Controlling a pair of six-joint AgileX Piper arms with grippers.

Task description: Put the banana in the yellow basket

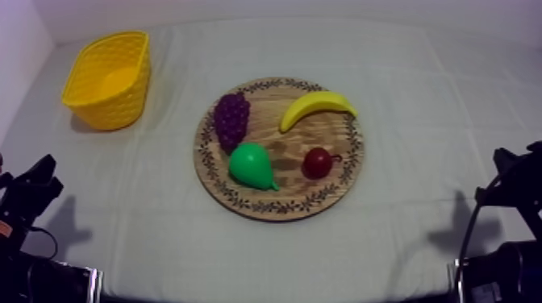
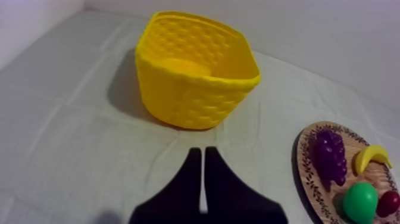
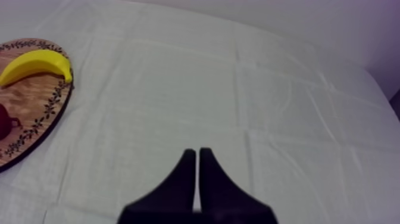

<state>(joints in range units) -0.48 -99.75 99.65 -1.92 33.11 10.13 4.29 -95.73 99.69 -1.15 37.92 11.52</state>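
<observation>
A yellow banana lies on the far right part of the round wooden board at the table's middle; it also shows on the board as the banana in the right wrist view and as the banana in the left wrist view. The empty yellow basket stands at the far left, also seen as the basket ahead of my left gripper. My left gripper is shut on nothing, raised over the table at the left side. My right gripper is shut on nothing over bare cloth, at the right.
On the board with the banana lie purple grapes, a green pear and a small red fruit. Grey-white cloth covers the table around the board.
</observation>
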